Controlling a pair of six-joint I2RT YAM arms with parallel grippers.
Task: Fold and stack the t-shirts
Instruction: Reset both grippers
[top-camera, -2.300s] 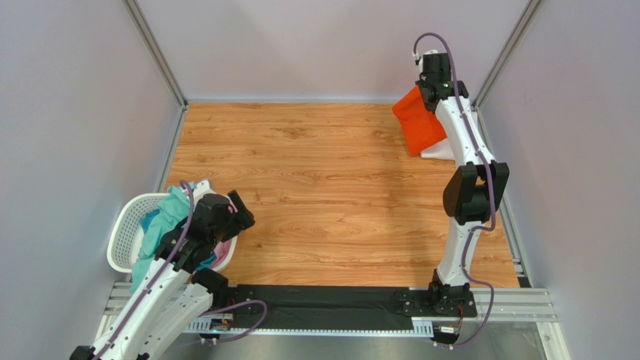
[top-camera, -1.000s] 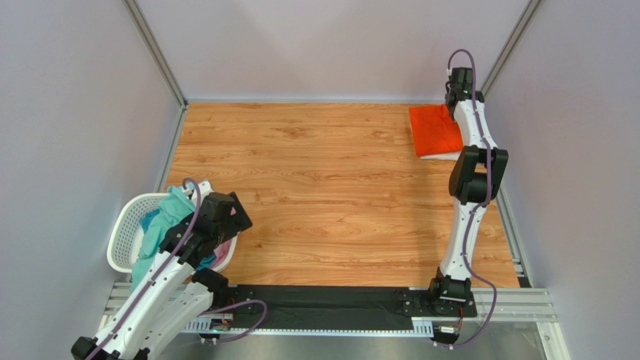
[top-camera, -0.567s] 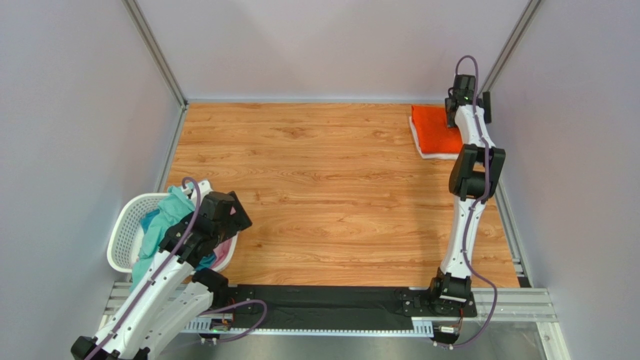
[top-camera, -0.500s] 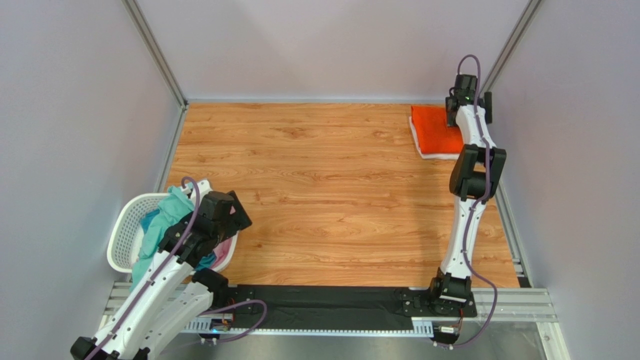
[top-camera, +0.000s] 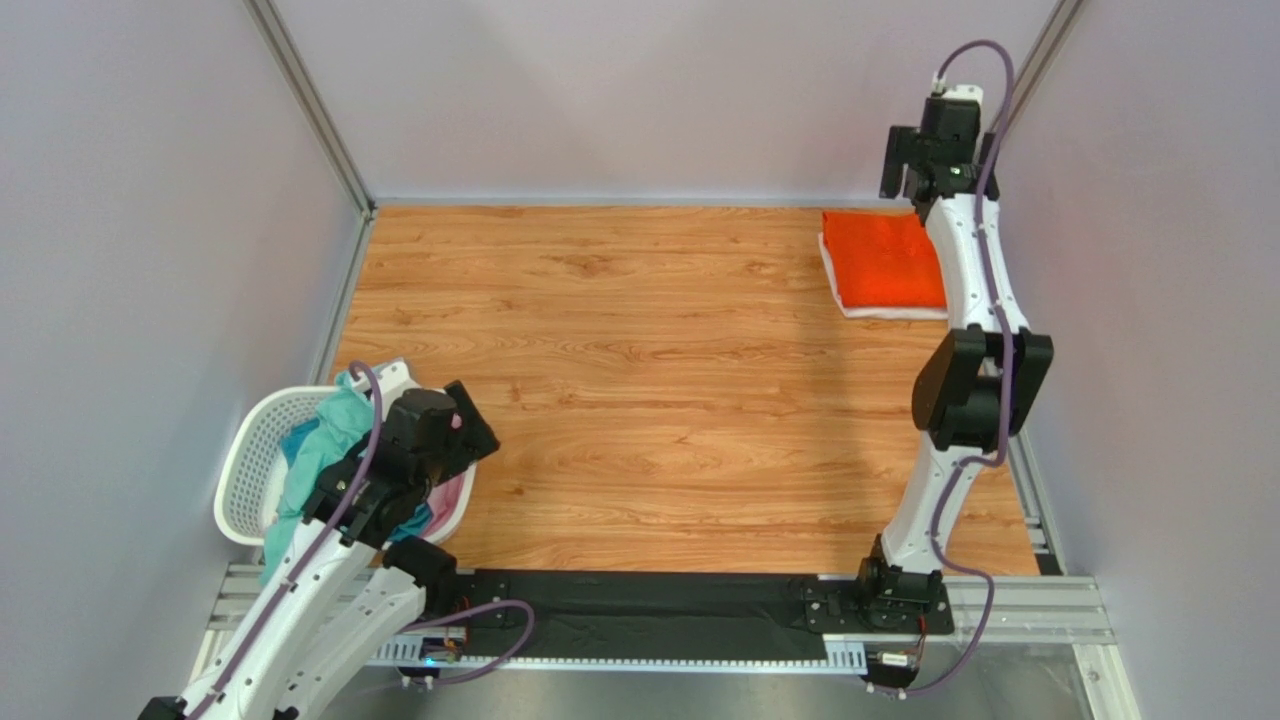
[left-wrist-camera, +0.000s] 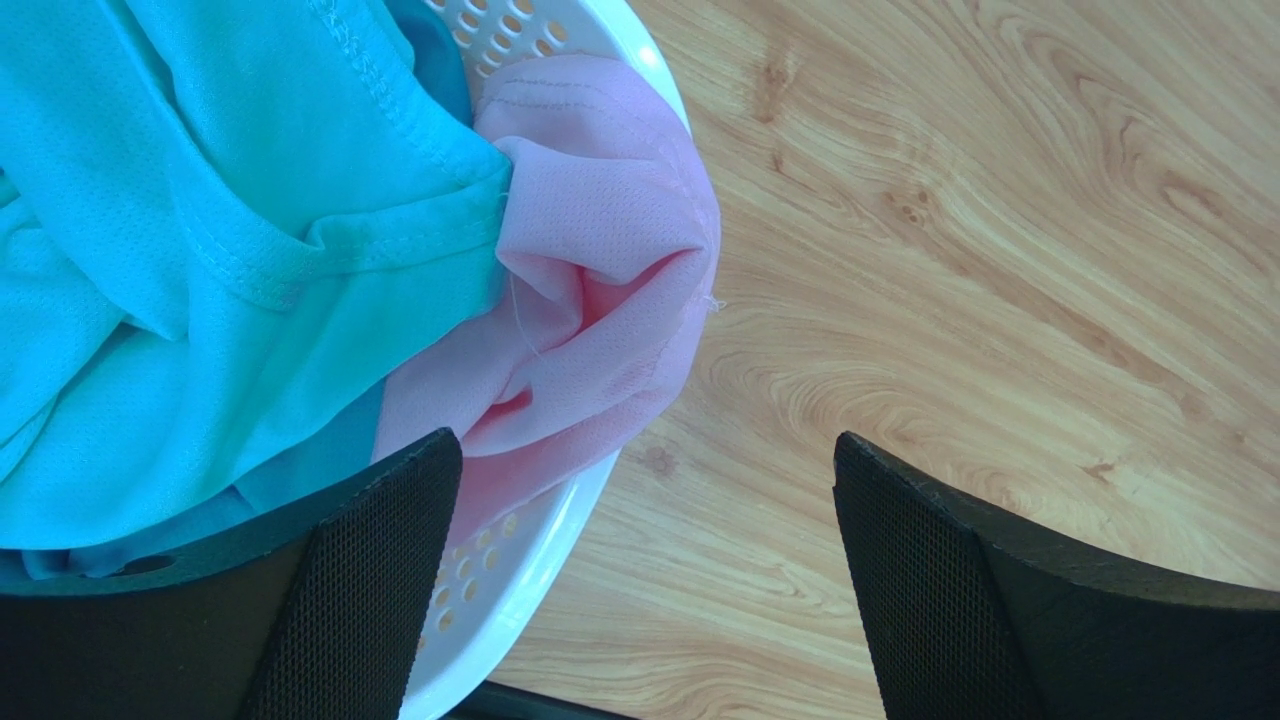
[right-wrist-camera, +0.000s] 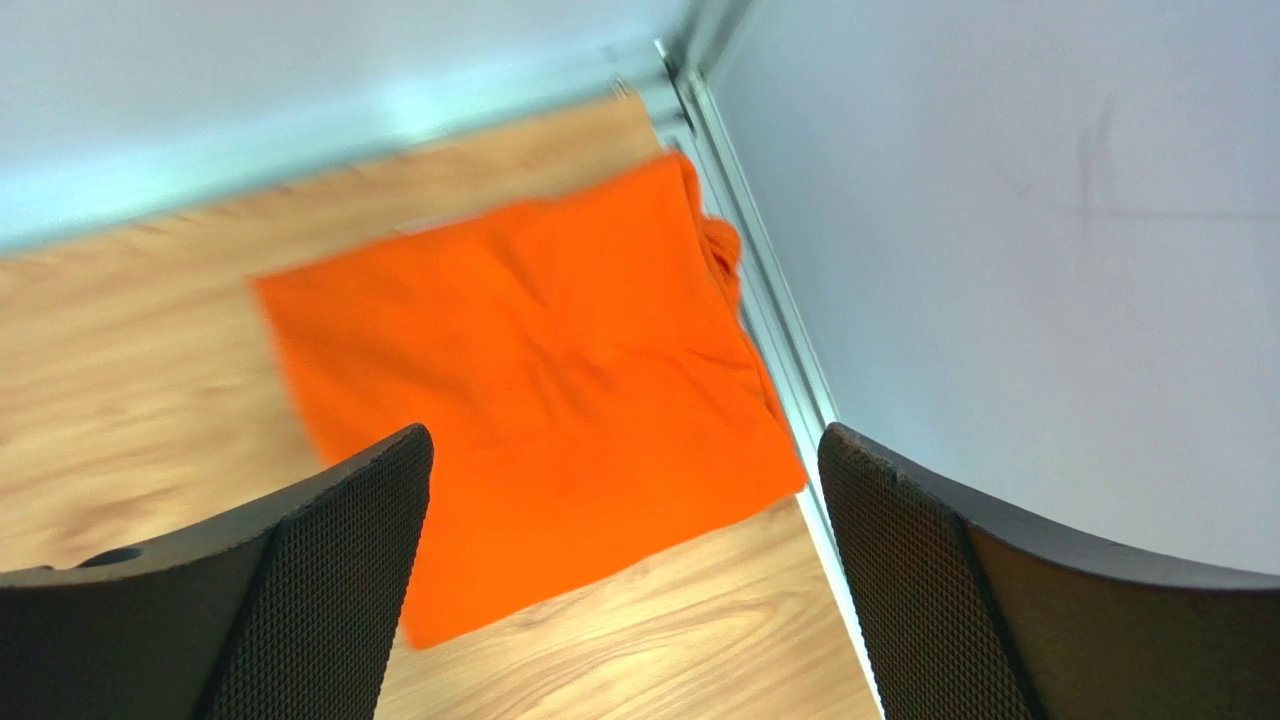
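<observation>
Directly below the wide, empty left gripper (left-wrist-camera: 643, 458) lies the crumpled pink cloth t-shirt (left-wrist-camera: 601, 300); the wide right gripper (right-wrist-camera: 624, 443) is distant.

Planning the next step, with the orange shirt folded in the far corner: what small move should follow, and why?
Probably lower the open left jaws onto the pink shirt draped over the basket rim and close: the orange shirt lies folded on a white one, right jaws open.

white t-shirt (top-camera: 879, 312) — mostly hidden under orange t-shirt (top-camera: 887, 258), teal t-shirt (left-wrist-camera: 181, 225) cropped left
</observation>
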